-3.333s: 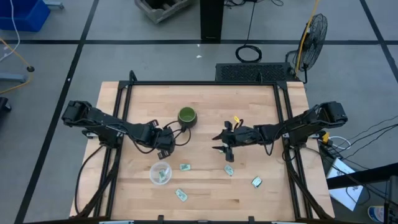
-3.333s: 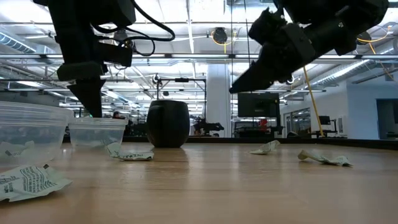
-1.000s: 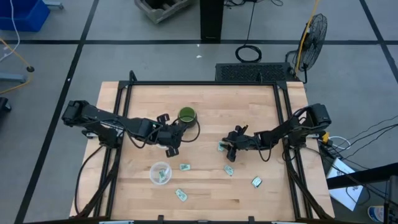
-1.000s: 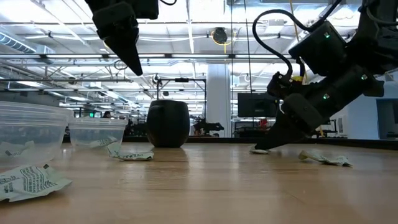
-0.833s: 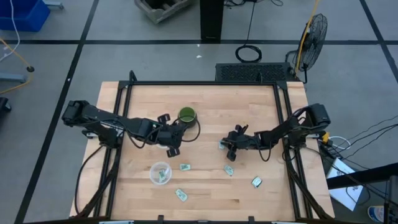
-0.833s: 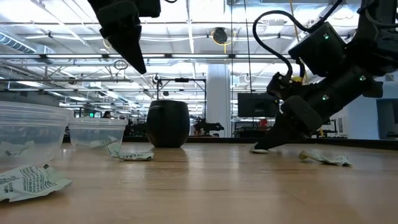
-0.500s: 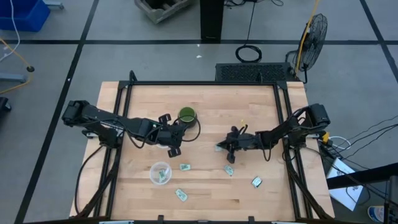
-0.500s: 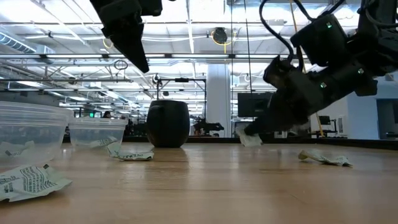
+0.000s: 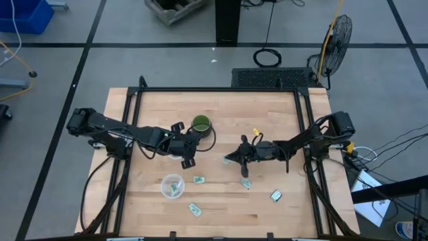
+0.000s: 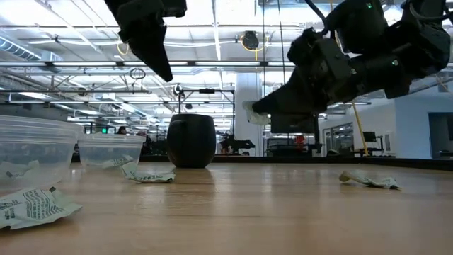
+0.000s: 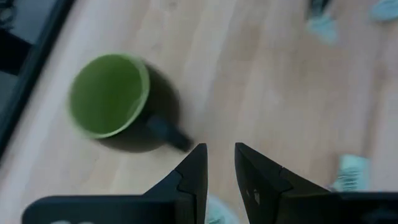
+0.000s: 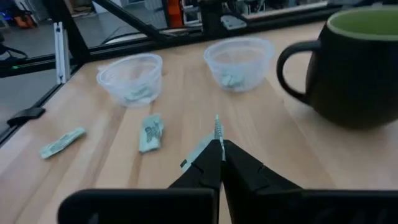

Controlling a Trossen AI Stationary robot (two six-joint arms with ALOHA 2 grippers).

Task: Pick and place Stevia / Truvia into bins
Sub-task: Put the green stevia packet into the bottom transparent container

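Observation:
My right gripper hangs over the middle of the table, shut on one pale Stevia / Truvia packet that juts past its fingertips. My left gripper hovers high beside the dark green mug, open, with nothing between its fingers. Other packets lie flat on the wood. Two clear bins stand on the table, each with packets inside. In the high view one bin shows plainly; the other is mostly under the left arm. My right gripper pinches the packet between its two fingertips. The packet stands edge-on, its free edge sticking out beyond the tips. The fingers come slanting down from the table's right side. The packet is lifted clear of the table.
The mug stands just beyond the right gripper's tips, with the bins farther left. A crumpled packet lies on the right of the low view. Black frame rails border the table.
My right gripper was down at the table on a packet. It has risen and gone toward the table's left, taking the packet with it. The packet now hangs clear of the wood. The left arm has risen and moved sideways.

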